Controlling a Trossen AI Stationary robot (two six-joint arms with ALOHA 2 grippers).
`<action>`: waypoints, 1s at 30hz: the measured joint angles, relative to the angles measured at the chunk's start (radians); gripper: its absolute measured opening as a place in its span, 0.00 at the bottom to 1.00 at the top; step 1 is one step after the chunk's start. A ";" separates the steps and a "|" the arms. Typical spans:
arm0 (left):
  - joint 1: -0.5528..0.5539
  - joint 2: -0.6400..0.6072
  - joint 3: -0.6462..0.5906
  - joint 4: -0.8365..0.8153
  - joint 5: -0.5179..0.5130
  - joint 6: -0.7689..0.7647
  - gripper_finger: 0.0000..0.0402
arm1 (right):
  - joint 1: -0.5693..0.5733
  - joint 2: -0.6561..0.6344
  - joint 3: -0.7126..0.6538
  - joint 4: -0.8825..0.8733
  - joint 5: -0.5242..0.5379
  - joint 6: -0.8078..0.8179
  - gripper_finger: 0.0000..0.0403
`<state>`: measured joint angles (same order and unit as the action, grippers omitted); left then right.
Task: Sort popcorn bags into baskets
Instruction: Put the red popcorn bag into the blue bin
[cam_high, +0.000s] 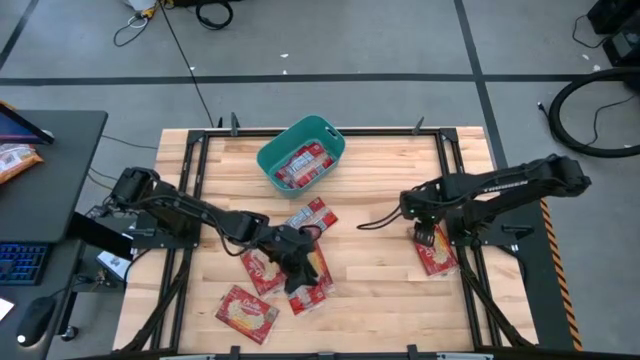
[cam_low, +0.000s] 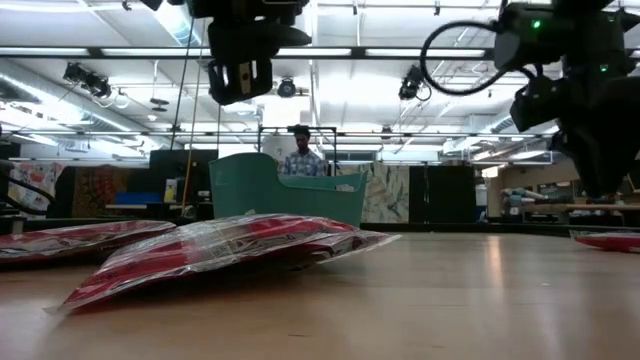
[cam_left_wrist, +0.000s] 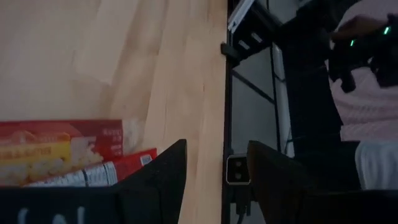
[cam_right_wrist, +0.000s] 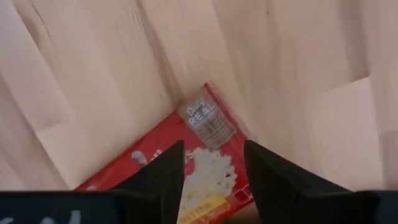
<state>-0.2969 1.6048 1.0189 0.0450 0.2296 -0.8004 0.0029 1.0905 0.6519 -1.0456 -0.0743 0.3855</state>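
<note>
Several red popcorn bags lie flat on the wooden table: one (cam_high: 311, 217) near the middle, two (cam_high: 258, 268) (cam_high: 247, 310) toward the near left, one (cam_high: 314, 293) partly under my left gripper (cam_high: 304, 276). More bags lie in the teal basket (cam_high: 268, 160) at the far middle. My left gripper (cam_left_wrist: 214, 168) is open and raised above the table, beside two bags (cam_left_wrist: 62, 152). My right gripper (cam_right_wrist: 213, 165) is open and hovers over a single bag (cam_right_wrist: 199, 155) near the right edge (cam_high: 437, 252).
The table's black frame rail (cam_left_wrist: 227, 93) runs close past the left gripper. A dark side table with an orange-and-white packet (cam_high: 15, 160) stands left of the table. A person (cam_low: 300, 155) stands in the room behind the basket (cam_low: 285, 190). Bare wood lies between the two grippers.
</note>
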 joint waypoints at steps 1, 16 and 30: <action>0.000 -0.014 -0.001 0.000 -0.008 0.000 0.43 | -0.005 0.016 0.006 -0.009 -0.020 0.010 0.44; -0.009 -0.388 0.000 -0.087 -0.200 0.048 0.43 | -0.033 0.328 0.028 -0.044 -0.028 0.073 0.49; -0.037 -0.542 0.000 -0.084 -0.338 0.078 0.43 | -0.010 0.416 0.159 0.392 0.098 0.099 0.48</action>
<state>-0.3336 1.0630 1.0191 -0.0389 -0.1085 -0.7225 -0.0072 1.5062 0.8105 -0.6536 0.0240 0.4849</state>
